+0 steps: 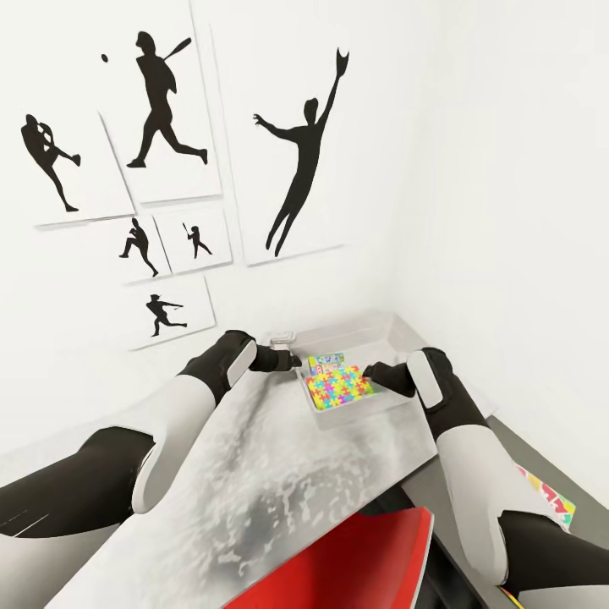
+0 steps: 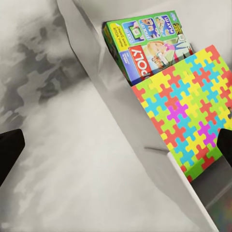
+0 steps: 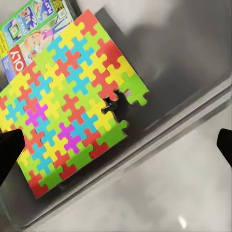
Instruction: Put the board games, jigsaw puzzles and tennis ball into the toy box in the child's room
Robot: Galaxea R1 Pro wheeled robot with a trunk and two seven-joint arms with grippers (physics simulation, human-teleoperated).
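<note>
One toy box stands on the table near the wall corner, holding two flat boxes: a jigsaw puzzle with a lid of bright interlocking pieces, and beneath it a board game printed "POLY". The left hand and the right hand flank the toy box, each with fingers spread wide and empty. Six silhouette sports posters hang above it; a red chair stands before it.
</note>
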